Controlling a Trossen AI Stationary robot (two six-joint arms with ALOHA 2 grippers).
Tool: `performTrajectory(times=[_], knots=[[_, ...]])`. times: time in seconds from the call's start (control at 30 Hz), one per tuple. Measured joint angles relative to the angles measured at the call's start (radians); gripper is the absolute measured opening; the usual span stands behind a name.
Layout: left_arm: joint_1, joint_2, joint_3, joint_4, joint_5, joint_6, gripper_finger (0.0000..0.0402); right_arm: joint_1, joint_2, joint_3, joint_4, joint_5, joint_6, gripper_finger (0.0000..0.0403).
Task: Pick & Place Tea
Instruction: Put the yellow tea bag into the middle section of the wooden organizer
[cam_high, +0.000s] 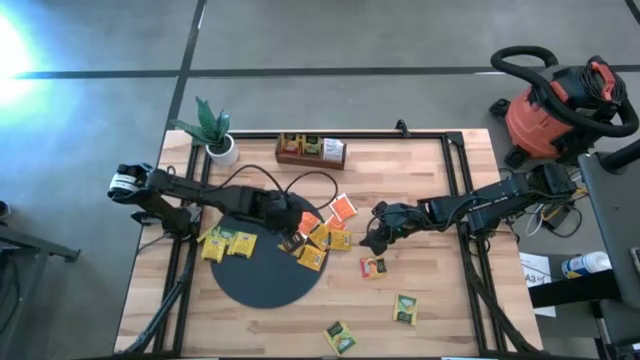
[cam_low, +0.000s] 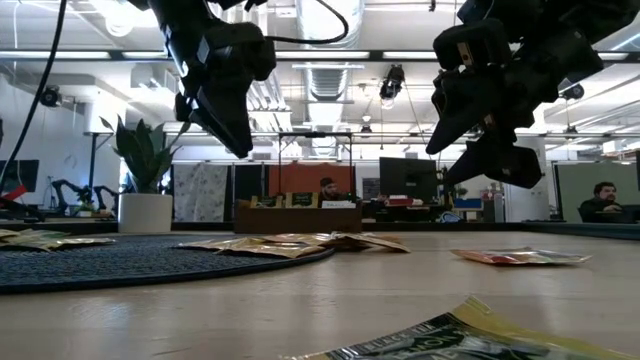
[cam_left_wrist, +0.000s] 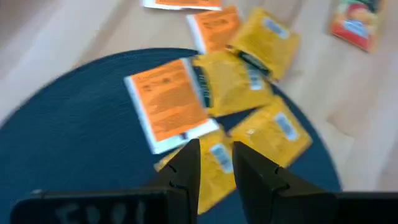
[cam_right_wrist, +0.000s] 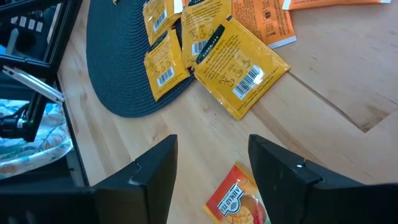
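Right hand (cam_right_wrist: 208, 165) hovers with fingers wide apart and empty directly over the red-orange tea packet (cam_right_wrist: 239, 200) on the bare table (cam_right_wrist: 323, 112), clearly the nearer arm; left hand (cam_left_wrist: 214, 165), part-open, hangs over the mat (cam_left_wrist: 74, 124)'s yellow packets (cam_left_wrist: 273, 134)

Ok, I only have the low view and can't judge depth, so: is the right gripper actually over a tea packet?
Observer: Yes. The right gripper hangs open above an orange-red packet lying on bare wood, off the mat.
Operator: And the left gripper?
Observer: The left gripper is over the pile of yellow packets at the mat's edge, fingers apart, holding nothing.
Operator: Any strays?
Observer: Two greenish packets lie on bare wood, away from both arms.
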Motion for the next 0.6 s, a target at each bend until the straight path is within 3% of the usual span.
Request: performTrajectory(times=[0.33, 0.6], knots=[[-0.048, 0.008, -0.008, 0.101, 0.051, 0.096, 0.0087, 0.0, 0.0, 0.0, 0.0, 0.0, 0.0, 0.0194], [-0.077, 0.034, -0.009, 0.194, 0.073, 0.07, 0.0087, 0.0, 0.0, 0.003, 0.002, 0.001, 0.002, 0.0194]])
